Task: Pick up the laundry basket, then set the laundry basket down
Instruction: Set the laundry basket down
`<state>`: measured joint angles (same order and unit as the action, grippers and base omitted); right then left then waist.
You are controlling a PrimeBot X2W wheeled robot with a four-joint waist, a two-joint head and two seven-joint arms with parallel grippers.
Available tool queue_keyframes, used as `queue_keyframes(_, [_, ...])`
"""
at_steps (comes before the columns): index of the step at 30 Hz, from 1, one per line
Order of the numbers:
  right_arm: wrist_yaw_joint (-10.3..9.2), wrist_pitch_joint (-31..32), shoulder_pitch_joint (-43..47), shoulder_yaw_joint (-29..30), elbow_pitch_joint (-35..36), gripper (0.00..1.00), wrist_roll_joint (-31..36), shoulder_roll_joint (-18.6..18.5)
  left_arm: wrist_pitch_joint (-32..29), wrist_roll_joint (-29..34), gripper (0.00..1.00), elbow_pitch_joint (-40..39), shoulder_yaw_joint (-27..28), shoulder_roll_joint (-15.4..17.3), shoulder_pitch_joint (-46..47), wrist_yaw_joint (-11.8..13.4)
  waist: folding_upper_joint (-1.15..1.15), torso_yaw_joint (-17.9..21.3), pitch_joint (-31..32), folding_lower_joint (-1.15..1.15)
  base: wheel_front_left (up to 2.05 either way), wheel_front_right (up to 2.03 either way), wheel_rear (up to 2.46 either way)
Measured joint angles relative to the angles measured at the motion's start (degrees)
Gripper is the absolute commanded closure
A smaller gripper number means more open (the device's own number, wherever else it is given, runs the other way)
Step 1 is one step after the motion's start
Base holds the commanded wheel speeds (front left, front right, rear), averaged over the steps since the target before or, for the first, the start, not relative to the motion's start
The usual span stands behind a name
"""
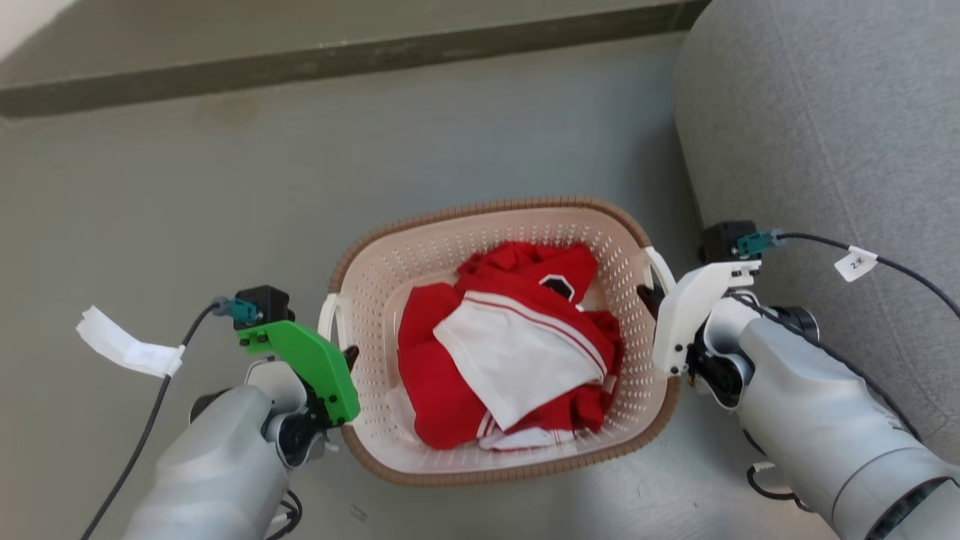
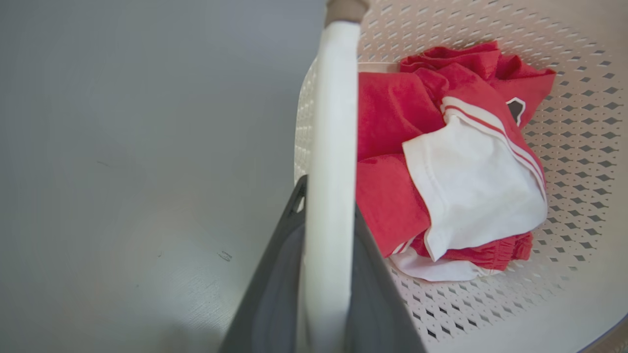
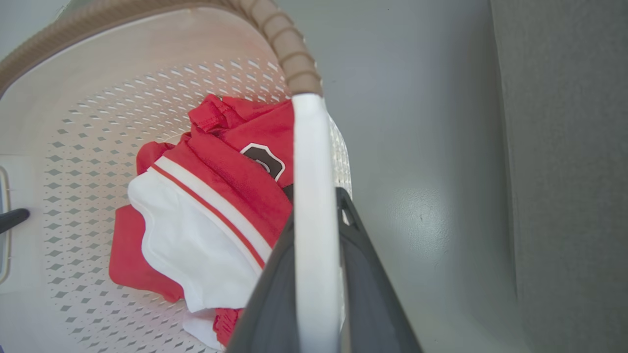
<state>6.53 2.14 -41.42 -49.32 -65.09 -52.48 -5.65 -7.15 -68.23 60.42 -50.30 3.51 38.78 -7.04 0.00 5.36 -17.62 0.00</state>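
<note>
Laundry basket (image 1: 517,210): in the middle of the head view, between the two grippers and over the grey floor. I cannot tell whether its base touches the floor. It is a cream plastic rounded rectangle. The walls are pierced with rows of small diamond holes, and the rim is brown, ribbed and woven-look.
Floor (image 1: 225,187): smooth matt grey, with faint scuffs in the left wrist view. A darker strip (image 1: 300,67) runs at the basket's 12 o'clock.
Sofa (image 1: 825,112): grey coarse-woven fabric, rounded, at the basket's 2 o'clock, close beside the right arm.
Clothes (image 1: 510,345): a crumpled red garment with a white panel, red-and-white stripes and a dark badge, heaped on the basket's bottom.
Left gripper (image 1: 346,360): at the basket's 8 o'clock, under a green mount. The left wrist view shows its dark fingers (image 2: 274,274) pressed narrowly on either side of the left handle (image 2: 333,122).
Right gripper (image 1: 649,296): at 3 o'clock, under a white mount. The right wrist view shows its fingers (image 3: 373,274) clamped on the right handle (image 3: 309,171).
Handles: smooth white bars, gently curved.
Views compared: the wrist views make each grip plain, while in the head view the mounts cover most of the fingers. The right wrist view also catches a dark fingertip (image 3: 12,218) at the far handle slot, at 9 o'clock.
Paper tags: a white tag (image 1: 124,341) on the left cable and a smaller written label (image 1: 855,262) on the right cable.
</note>
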Motion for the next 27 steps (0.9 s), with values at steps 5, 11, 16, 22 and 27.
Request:
queue_keyframes(5, [0.00,-2.45,-1.27,0.12,0.11,1.00,0.09,-0.11,1.99,0.62,1.00,-1.03,-0.04,0.97,1.33,0.00,0.00,-0.14,-3.59,0.00,0.00,0.00,0.00])
queue_keyframes(11, [0.00,-4.46,-2.54,0.55,-0.03,1.00,0.09,0.35,3.88,0.93,1.00,-1.58,-0.04,1.65,2.55,0.00,0.00,-0.14,-7.92,0.00,0.00,0.00,0.00])
queue_keyframes(16, [0.01,-5.82,-3.65,1.10,-0.71,1.00,0.05,0.56,5.31,1.47,1.00,-2.22,-0.16,1.93,3.64,0.00,0.00,0.02,-11.36,0.01,0.00,0.00,0.00])
queue_keyframes(22, [0.20,-7.76,-4.84,1.48,-1.60,1.00,0.05,1.15,7.57,1.93,1.00,-3.36,-0.41,2.87,4.78,0.00,0.00,0.26,-15.25,0.01,0.00,0.00,0.00])
queue_keyframes(27, [0.51,-9.03,-5.21,2.05,-2.44,1.00,-0.03,1.41,8.77,1.93,1.00,-3.76,-0.88,2.97,4.83,0.00,0.00,0.53,-18.00,0.01,0.00,0.00,0.00])
